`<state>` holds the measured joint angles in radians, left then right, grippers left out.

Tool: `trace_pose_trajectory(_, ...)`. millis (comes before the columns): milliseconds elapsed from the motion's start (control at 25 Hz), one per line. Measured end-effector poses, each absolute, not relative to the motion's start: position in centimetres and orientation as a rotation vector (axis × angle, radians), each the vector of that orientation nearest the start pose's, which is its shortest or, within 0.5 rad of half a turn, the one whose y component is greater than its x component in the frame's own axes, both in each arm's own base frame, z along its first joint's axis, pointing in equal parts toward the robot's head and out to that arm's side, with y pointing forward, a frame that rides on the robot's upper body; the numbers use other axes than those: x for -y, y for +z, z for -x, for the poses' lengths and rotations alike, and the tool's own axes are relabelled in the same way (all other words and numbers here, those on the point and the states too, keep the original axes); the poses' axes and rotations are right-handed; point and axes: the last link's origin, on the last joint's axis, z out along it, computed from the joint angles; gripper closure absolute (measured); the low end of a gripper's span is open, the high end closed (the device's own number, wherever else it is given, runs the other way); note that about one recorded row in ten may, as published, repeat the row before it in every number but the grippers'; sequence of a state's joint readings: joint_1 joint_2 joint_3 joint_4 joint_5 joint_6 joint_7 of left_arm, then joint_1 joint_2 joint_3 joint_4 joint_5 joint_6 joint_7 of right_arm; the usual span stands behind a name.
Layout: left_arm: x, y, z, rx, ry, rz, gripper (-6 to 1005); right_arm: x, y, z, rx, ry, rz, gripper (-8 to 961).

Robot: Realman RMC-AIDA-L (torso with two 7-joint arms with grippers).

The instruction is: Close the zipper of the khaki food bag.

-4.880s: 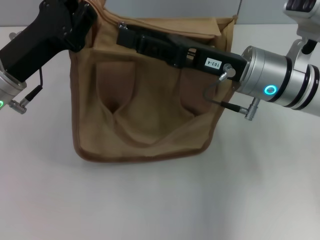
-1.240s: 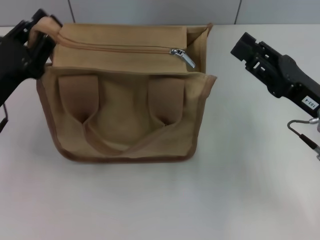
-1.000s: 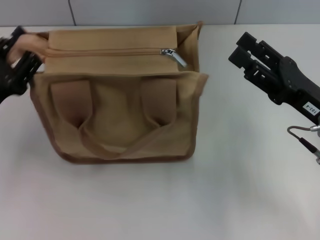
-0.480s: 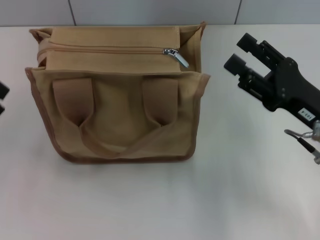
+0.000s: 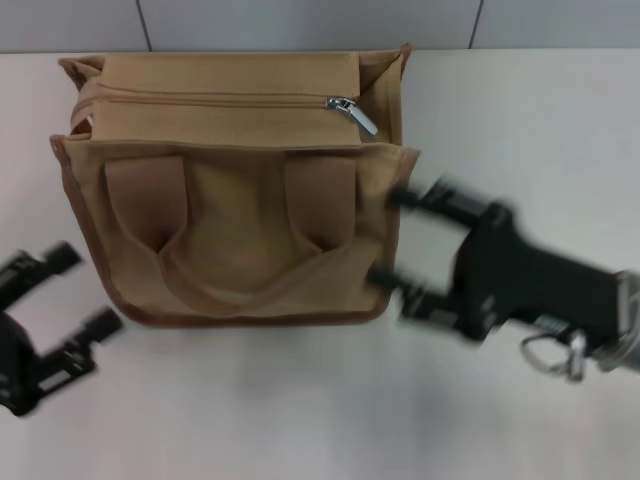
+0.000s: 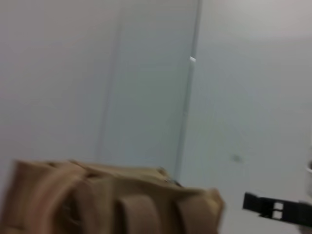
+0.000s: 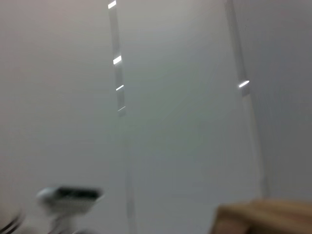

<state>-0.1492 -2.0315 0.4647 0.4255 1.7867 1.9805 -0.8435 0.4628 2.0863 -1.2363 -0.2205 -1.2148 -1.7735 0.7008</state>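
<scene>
At the near left edge of the head view, the left pincer [image 5: 78,295] sits low over the white table [image 5: 300,400], its two black fingers spread apart and holding nothing. It lies just beside the lower left corner of the khaki food bag [image 5: 235,215], not touching it.

The khaki food bag stands on the table at the middle, toward the far side, with its front pocket and two strap handles [image 5: 240,240] facing the camera. Along its top flap runs the zipper [image 5: 215,100], drawn shut across most of the top; its silver pull tab [image 5: 352,111] rests near the bag's right end, tilted toward the corner.

To the right, the right pincer [image 5: 390,238] reaches toward the bag's right edge, blurred, its fingers wide apart and empty. The fingertips [image 5: 402,197] lie at the bag's brown-trimmed right side; whether they touch it cannot be told. It sits well below the pull tab.

In the left wrist view the bag [image 6: 112,204] shows low, with the right pincer's dark finger off beside it.
</scene>
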Motion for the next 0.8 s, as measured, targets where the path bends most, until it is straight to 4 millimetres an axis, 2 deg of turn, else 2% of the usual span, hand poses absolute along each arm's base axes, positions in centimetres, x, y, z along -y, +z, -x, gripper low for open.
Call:
trace_pose_trajectory(80, -18.7, 2.6, 32.5, 0.387, -1.142, 2.444, 215, -25.2, -6.6, -22.5, -0.075, 1.291, 2.747, 222)
trace_pose_trajectory(200, -19.1, 1.7, 32.2, 0.379, -1.097, 2.544, 215, -25.2, -7.8, -22.5, -0.051, 1.209, 2.836, 222)
trace_pose_trajectory(400, -19.8, 0.9, 32.1, 0.367, -1.026, 2.636, 215, -25.3, -8.2, -22.5, -0.04, 1.169, 2.851, 222)
trace_pose_trajectory(800, -19.5, 0.1, 31.9, 0.277, -0.995, 2.653, 215, -25.6, -8.1, -22.3, -0.036, 1.187, 2.828, 223)
